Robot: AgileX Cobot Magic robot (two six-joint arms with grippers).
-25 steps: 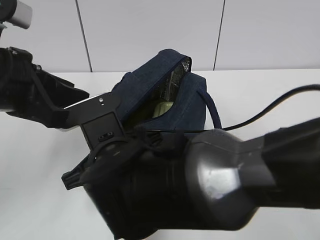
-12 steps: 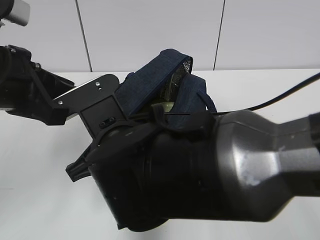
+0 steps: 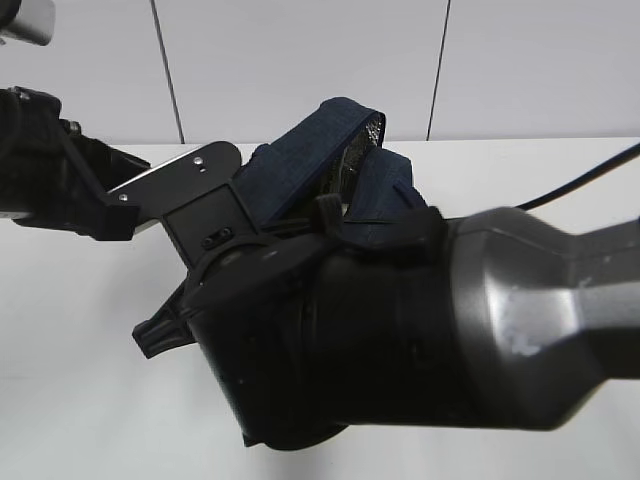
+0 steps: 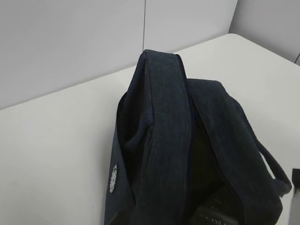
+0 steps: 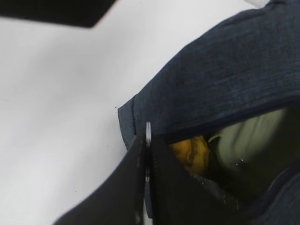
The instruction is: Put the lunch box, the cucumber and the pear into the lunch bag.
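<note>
Right arm [image 3: 420,340] swung nearer since earlier, blocking more bag [image 3: 310,165]. White surface [image 3: 80,400], grey wall panels [image 3: 300,60]. Right fingers [image 5: 145,187] together; left fingers' state unclear. Pear [image 5: 192,152], box [image 5: 248,136] inside.

No words, numbers or brand names could be read in any view. The only marking was a small pale oval patch [image 4: 113,178] on the side of the dark navy boxy fabric lunch bag [image 4: 164,140], at the lower left of the left wrist view; it was too small and blurred to tell whether it bore lettering or only a pattern.
</note>
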